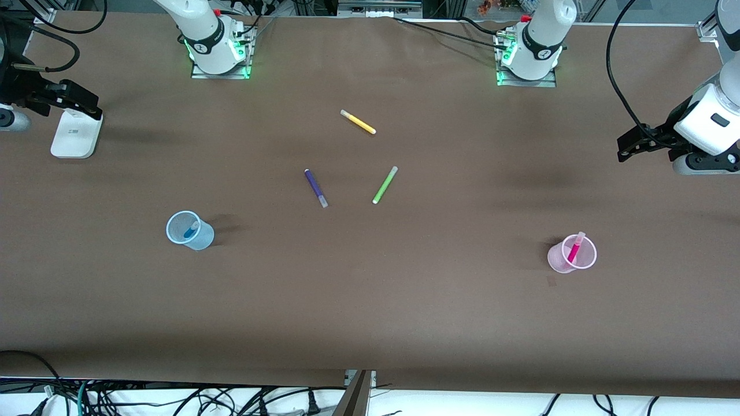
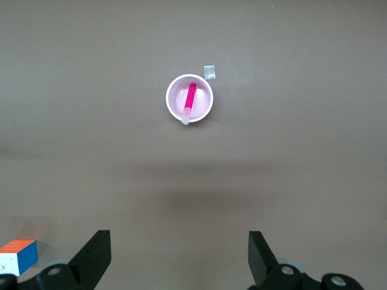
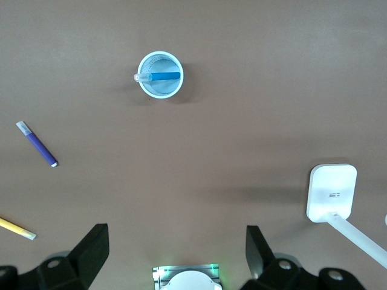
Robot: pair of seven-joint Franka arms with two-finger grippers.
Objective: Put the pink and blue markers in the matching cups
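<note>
Brown desk (image 1: 370,300) carries everything we log, going from the right arm's end to the left arm's end.

Right gripper (image 1: 87,107) up over the desk edge at the right arm's end, just above a white stand base (image 1: 75,134); arm waits. In its wrist view (image 3: 175,254) the fingers stand wide apart w/ nothing between.

Blue cup (image 1: 191,231), pale and translucent, upright toward the right arm's end, nearer the front cam than the loose markers. Blue marker (image 1: 191,229) stands in it, leaning, cap end resting on the rim (image 3: 142,77).

Mid-desk, three loose markers lying flat, apart from each other: purple marker (image 1: 315,188), yellow marker (image 1: 358,122) farthest from the front cam, green marker (image 1: 385,185) beside the purple one.

Pink cup (image 1: 572,255) upright toward the left arm's end. Pink marker (image 1: 575,249) in it, tilted, pale cap over the rim (image 2: 185,118). Small pale scrap (image 2: 210,72) on the desk just beside the cup.

Left gripper (image 1: 639,141) over the desk at the left arm's end, well apart from the pink cup; arm waits. Wrist view (image 2: 178,254): fingers spread wide, holding nothing.
</note>
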